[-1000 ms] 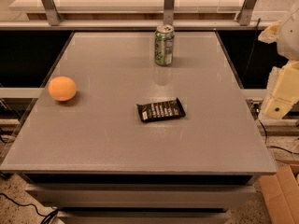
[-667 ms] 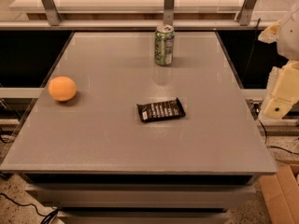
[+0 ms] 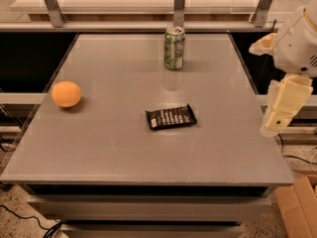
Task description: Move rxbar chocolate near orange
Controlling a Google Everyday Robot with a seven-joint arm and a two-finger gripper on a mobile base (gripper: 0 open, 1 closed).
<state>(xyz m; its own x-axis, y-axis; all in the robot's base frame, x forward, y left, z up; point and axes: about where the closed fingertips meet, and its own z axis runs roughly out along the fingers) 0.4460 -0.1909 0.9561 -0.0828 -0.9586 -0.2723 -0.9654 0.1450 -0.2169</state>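
The rxbar chocolate (image 3: 170, 117), a flat black wrapped bar with white lettering, lies near the middle of the grey table (image 3: 124, 152). The orange (image 3: 66, 93), round and plain, sits near the table's left edge, well apart from the bar. My gripper (image 3: 280, 108) hangs off the white arm at the far right, beyond the table's right edge. It is well to the right of the bar, holds nothing that I can see and touches neither object.
A green soda can (image 3: 174, 47) stands upright at the back centre of the table. A metal rail with posts (image 3: 178, 4) runs behind the table. A cardboard box (image 3: 297, 207) lies on the floor at the lower right.
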